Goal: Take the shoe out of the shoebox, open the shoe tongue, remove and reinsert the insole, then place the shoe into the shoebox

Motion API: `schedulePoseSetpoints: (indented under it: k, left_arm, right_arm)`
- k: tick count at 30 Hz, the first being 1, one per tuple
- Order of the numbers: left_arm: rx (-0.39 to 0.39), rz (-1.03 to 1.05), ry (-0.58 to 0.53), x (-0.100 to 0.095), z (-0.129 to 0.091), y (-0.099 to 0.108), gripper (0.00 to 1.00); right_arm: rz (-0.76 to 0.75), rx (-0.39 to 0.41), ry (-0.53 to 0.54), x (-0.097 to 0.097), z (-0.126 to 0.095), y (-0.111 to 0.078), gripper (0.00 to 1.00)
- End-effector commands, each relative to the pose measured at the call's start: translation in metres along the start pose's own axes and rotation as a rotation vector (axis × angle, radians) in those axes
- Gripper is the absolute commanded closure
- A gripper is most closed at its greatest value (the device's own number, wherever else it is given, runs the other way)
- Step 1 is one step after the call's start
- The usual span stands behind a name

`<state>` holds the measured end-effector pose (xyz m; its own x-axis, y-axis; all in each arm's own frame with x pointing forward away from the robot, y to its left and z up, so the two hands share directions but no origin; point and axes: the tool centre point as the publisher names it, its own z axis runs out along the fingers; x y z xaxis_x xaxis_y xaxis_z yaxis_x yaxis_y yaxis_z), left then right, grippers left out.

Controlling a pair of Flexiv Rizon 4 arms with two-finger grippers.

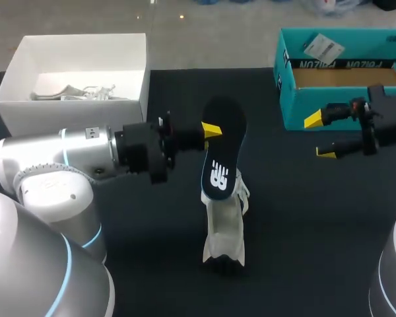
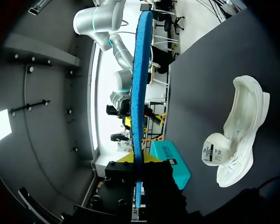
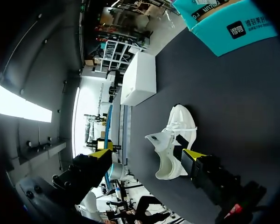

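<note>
Took the head view first. Found the left gripper (image 1: 213,131) clamped on the insole (image 1: 222,158), gripping its upper half and holding it up over the shoe (image 1: 226,228). Logged the insole's long axis as running near-to-far across the table (image 1: 297,218), roughly in line with the shoe's own axis, its near end held high above the shoe, well clear of it. Found the right gripper (image 1: 320,137) with jaws apart and empty, just before the teal shoebox (image 1: 287,99) and well apart from the shoe. Judged the left arm the nearer, and reinsertion to turn on steering that near end down into the mouth. Noted a white box (image 1: 79,59) at the far left holding pale contents. Recorded a white logo (image 1: 219,176) on the insole, and print and a tag (image 1: 322,46) on the shoebox; not transcribed. Passed to the left wrist view: saw the insole (image 2: 139,93) edge-on, blue, running straight out ahead of the left gripper (image 2: 136,161), with the shoe (image 2: 240,126) on the table beside it, tongue (image 2: 213,148) standing open and bearing a small label, too small to read. Closed with the right wrist view: found the shoe (image 3: 175,137) ahead of the wide-set fingers (image 3: 193,154), untouched, with the white box (image 3: 140,79) beyond it and the shoebox (image 3: 228,23) off to one side, printed.
</note>
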<state>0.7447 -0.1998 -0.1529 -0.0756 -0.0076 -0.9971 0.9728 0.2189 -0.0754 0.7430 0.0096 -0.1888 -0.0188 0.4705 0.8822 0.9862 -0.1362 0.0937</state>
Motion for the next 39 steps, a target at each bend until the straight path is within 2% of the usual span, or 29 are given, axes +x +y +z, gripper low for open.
schedulePoseSetpoints:
  k: [1, 6, 11, 14, 19, 23, 29, 37, 39]
  left_arm:
    - [-0.003, -0.002, 0.008, 0.002, 0.001, -0.004, 1.0]
    - [0.002, -0.011, 0.019, 0.003, 0.001, -0.004, 1.0]
    - [0.0, -0.023, 0.02, 0.006, -0.002, -0.003, 1.0]
    - [-0.004, -0.029, 0.022, 0.007, -0.004, -0.003, 1.0]
    - [-0.009, -0.035, 0.022, 0.009, -0.005, -0.002, 1.0]
    - [-0.014, -0.036, 0.02, 0.009, -0.005, -0.001, 1.0]
    - [-0.019, -0.036, 0.016, 0.01, -0.005, 0.0, 1.0]
    - [-0.019, -0.035, 0.015, 0.01, -0.005, 0.001, 1.0]
    - [-0.019, -0.035, 0.015, 0.009, -0.005, 0.0, 1.0]
  right_arm:
    - [0.008, -0.017, -0.021, -0.016, -0.035, -0.008, 0.0]
    - [-0.073, -0.052, -0.103, -0.027, -0.07, -0.014, 0.0]
    - [-0.113, -0.052, -0.185, -0.033, -0.095, -0.017, 0.0]
    - [-0.045, -0.072, -0.263, -0.031, -0.108, -0.02, 0.0]
    - [0.007, -0.118, -0.237, -0.024, -0.129, -0.03, 0.0]
    - [0.0, -0.094, -0.237, -0.018, -0.134, -0.045, 0.0]
    - [-0.044, -0.003, -0.265, -0.022, -0.127, -0.066, 0.0]
    - [-0.032, 0.031, -0.272, -0.034, -0.119, -0.072, 0.0]
    - [-0.03, 0.039, -0.306, -0.036, -0.117, -0.072, 0.0]
